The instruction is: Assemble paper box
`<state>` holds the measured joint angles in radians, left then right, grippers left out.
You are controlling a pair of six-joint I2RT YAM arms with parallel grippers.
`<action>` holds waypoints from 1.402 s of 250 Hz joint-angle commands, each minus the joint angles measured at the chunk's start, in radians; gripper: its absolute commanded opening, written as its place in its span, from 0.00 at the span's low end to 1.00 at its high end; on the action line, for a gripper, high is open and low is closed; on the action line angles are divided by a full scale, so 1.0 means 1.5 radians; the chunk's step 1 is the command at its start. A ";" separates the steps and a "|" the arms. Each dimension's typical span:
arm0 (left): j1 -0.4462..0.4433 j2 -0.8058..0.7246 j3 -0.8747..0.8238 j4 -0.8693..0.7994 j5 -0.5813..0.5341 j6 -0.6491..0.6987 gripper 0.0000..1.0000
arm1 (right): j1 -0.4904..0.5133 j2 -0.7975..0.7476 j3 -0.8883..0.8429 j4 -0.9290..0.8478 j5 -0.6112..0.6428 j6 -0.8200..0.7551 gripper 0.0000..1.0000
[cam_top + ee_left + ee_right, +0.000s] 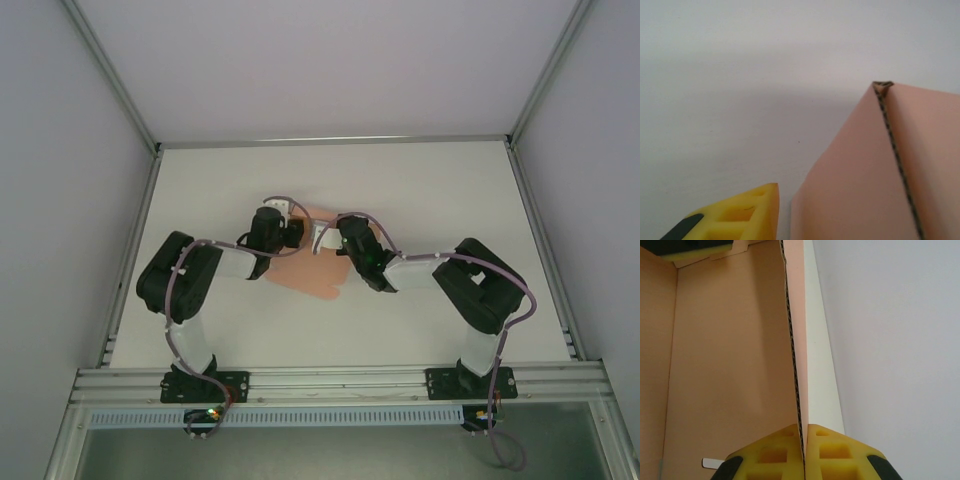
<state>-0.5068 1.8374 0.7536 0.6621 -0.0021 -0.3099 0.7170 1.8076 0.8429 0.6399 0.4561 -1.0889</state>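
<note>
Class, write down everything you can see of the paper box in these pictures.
The paper box is thin corrugated card, salmon-pink outside and tan inside. It is partly folded, with walls raised, and rests on the white table between the arms. The right gripper pinches one upright wall's fluted edge. The left gripper has a yellow finger beside another wall.

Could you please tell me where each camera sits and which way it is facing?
Top external: above and behind the bases, looking down at the table; both arms flank the paper box.
Left wrist: on the left arm, facing a box corner; one yellow finger shows.
Right wrist: looks along the right gripper, pinching a box wall.
Shared: all see the box.
</note>
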 commanded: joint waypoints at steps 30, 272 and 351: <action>0.019 -0.016 0.007 0.062 0.014 0.042 0.38 | 0.001 0.023 -0.037 -0.134 -0.019 0.011 0.00; 0.020 0.008 0.088 -0.058 0.095 0.139 0.00 | -0.002 0.010 -0.031 -0.115 -0.018 0.057 0.06; 0.049 -0.043 -0.014 0.053 0.131 0.048 0.00 | -0.049 -0.158 -0.040 -0.161 -0.071 0.374 0.72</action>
<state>-0.4664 1.8271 0.7822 0.6426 0.1493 -0.1368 0.6884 1.6943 0.7982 0.4976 0.4244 -0.8124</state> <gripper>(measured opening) 0.064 0.624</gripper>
